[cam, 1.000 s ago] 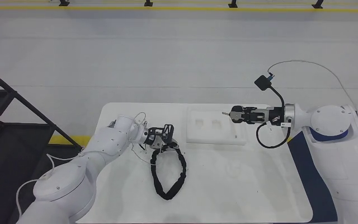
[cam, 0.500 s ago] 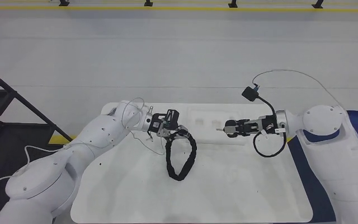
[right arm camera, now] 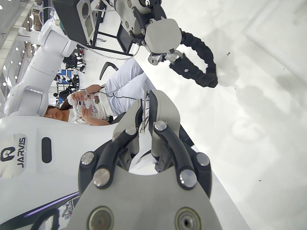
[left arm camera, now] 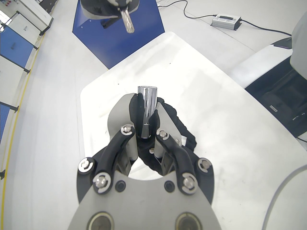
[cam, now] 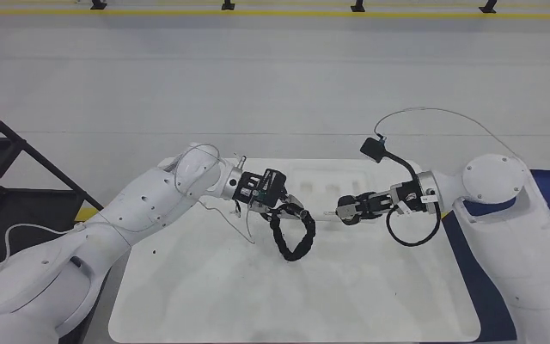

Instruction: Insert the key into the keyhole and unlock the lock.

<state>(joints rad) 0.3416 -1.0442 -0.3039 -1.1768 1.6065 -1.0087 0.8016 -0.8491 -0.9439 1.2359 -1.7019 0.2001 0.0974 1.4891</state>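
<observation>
My left gripper (cam: 286, 205) is shut on the lock's chrome cylinder (left arm camera: 148, 107) and holds it above the table's middle. The lock's black fabric-covered chain (cam: 297, 237) hangs from it in a loop. In the right wrist view the keyhole end of the cylinder (right arm camera: 154, 59) faces my right gripper. My right gripper (cam: 342, 211) is shut on the key (cam: 330, 212), whose silver blade (left arm camera: 127, 22) points toward the lock. A short gap separates the key tip from the cylinder. Edge-on between the right fingers, the key (right arm camera: 144, 118) looks like a thin strip.
The white table (cam: 387, 292) carries a white foam tray (cam: 344, 185) at its back edge, behind both grippers. A black rack (cam: 34, 172) stands off the table's left side. A blue base (left arm camera: 115, 37) stands beyond the table's right end.
The left arm carried the lock rightward to the table's middle, the chain swinging along. The right arm brought the key toward the table's front and slightly leftward, closing a little of the gap.
</observation>
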